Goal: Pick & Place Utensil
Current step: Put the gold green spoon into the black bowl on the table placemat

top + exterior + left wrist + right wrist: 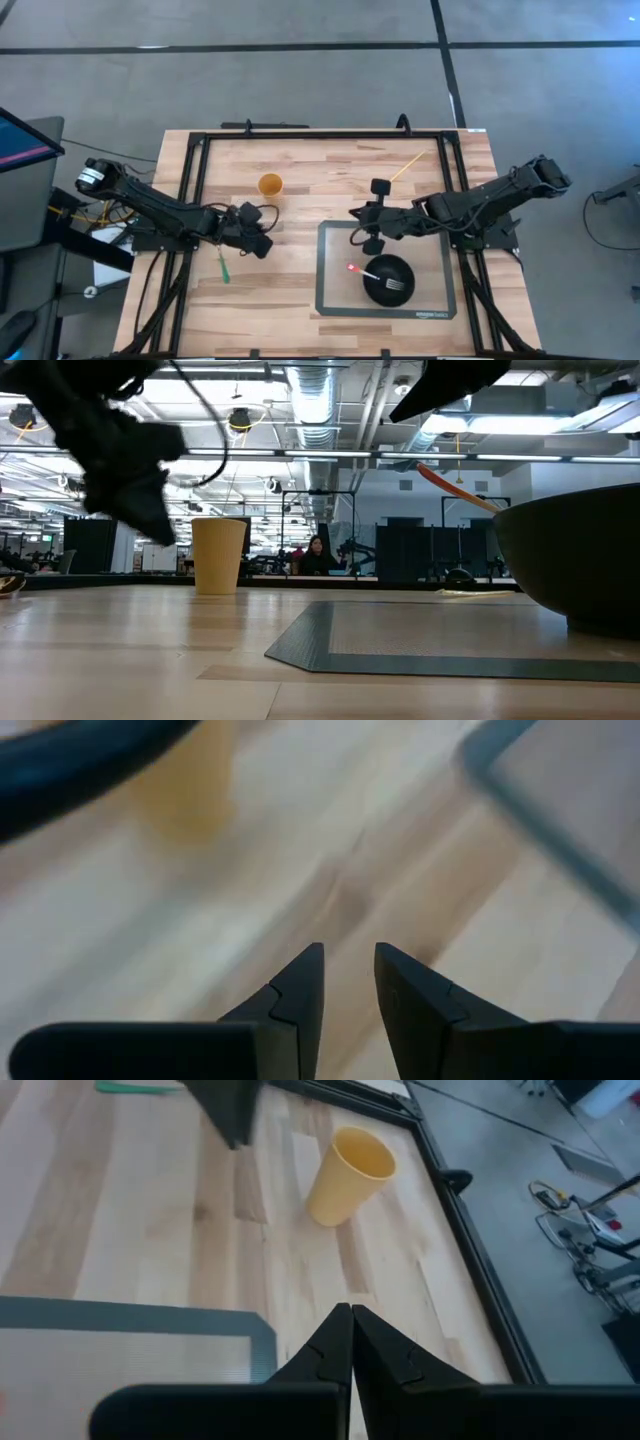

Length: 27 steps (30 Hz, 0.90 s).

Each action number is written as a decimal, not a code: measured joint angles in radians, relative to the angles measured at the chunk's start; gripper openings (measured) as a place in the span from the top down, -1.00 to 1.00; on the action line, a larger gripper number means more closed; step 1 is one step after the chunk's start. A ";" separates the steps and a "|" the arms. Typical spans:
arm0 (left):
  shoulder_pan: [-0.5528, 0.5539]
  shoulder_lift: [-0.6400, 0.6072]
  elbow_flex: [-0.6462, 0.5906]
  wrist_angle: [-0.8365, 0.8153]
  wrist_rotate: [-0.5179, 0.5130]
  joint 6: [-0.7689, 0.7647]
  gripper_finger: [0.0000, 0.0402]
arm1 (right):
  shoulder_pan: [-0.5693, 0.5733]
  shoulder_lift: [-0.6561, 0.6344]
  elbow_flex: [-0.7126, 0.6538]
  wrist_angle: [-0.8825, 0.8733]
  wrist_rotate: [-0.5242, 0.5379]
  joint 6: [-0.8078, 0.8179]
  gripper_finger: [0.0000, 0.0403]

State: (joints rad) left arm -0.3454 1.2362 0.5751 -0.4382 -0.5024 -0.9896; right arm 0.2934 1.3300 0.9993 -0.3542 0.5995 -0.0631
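Here the pale wooden table [300, 170] with its black metal frame carries everything. On its right half lies a grey rectangular mat [335, 270], and on that mat sits a black round bowl [388, 278] holding a fork-like utensil with a red handle [358, 269], its handle sticking out over the rim toward the left arm's side. The right arm reaches in from the table's right edge, its right gripper [358, 215] high above the mat's far edge with the fingers pressed together on nothing, as the right wrist view shows [351, 1342]. The left arm comes in from the left edge; its left gripper [262, 245] hangs over bare wood between the mat and a green-handled utensil [224, 268], fingers [300, 995] parted by a narrow gap with nothing between them. That green utensil lies flat on the wood, just beside the left gripper and apart from it. A yellow paper cup [270, 184] stands upright farther back, between the two arms. A thin light wooden stick [405, 166] lies aslant near the far right corner.
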 joint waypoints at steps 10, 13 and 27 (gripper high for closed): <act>-0.026 0.000 0.000 -0.272 0.255 -0.323 0.54 | -0.033 0.000 0.000 -0.004 -0.033 0.000 1.00; -0.029 0.000 0.000 -0.275 0.296 -0.361 0.54 | -0.033 0.000 -0.001 -0.003 -0.066 0.000 1.00; -0.030 0.000 0.000 -0.436 0.462 -0.551 0.54 | -0.033 0.000 -0.001 -0.003 -0.079 0.001 1.00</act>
State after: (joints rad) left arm -0.3759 1.2366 0.5751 -0.8744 -0.0407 -1.5407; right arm 0.2607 1.3300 0.9981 -0.3577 0.5209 -0.0624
